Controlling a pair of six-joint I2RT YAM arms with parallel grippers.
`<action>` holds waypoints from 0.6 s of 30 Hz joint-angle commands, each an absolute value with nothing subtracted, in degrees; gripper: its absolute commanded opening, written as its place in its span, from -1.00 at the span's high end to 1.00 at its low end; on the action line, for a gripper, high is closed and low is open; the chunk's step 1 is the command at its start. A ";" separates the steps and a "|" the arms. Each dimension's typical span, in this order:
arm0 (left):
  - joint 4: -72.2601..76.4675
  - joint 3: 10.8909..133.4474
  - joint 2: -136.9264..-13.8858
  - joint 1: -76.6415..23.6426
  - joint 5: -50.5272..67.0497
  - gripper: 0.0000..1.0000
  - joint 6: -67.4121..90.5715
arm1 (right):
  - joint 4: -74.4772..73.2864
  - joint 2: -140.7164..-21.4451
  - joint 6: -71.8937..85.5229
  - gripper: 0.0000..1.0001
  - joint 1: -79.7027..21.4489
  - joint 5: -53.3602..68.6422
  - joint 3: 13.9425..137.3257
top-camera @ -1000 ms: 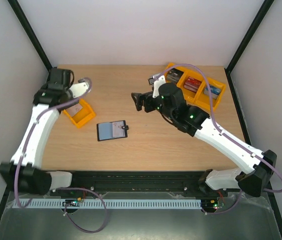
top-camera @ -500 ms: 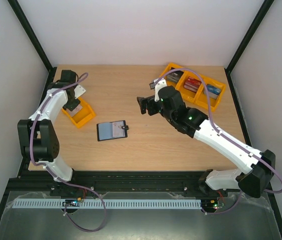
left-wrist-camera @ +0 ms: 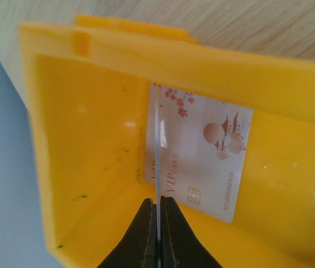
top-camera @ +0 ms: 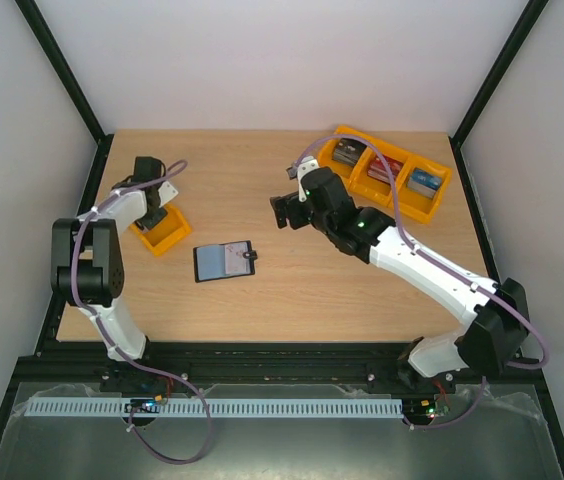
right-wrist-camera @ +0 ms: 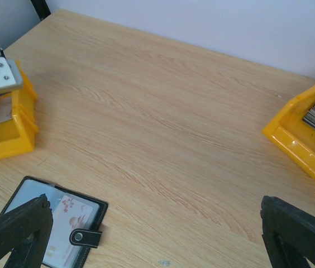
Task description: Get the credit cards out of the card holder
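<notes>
Left fingers [left-wrist-camera: 145, 234] pinch a credit card [left-wrist-camera: 157, 145] edge-on in the yellow tray [left-wrist-camera: 79, 139], clear only from the wrist; right fingers [right-wrist-camera: 18, 229] spread.

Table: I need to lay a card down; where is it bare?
Bare wood lies between the small tray and the long tray, and between the card holder and the near edge. Crowded: the small tray, with the left tool inside.
</notes>
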State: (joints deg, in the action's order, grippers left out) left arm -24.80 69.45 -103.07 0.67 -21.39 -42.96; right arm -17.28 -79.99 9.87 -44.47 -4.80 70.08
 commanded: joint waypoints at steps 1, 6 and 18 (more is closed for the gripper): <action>-18.50 65.11 -104.02 0.94 -25.00 0.95 -46.05 | -17.17 -81.43 8.47 -0.97 -44.12 -3.76 72.93; -14.31 62.71 -104.23 1.30 -26.35 0.50 -47.88 | -17.51 -82.08 8.26 -0.97 -44.03 -3.65 73.57; -22.66 68.61 -101.85 3.39 -14.96 -0.60 -42.82 | -18.09 -82.19 7.60 -0.97 -44.03 -2.32 73.39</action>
State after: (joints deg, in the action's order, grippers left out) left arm -17.93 64.75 -103.70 1.91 -21.74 -45.50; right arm -17.32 -81.89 8.73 -44.25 -2.68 71.64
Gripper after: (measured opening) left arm 0.746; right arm 0.986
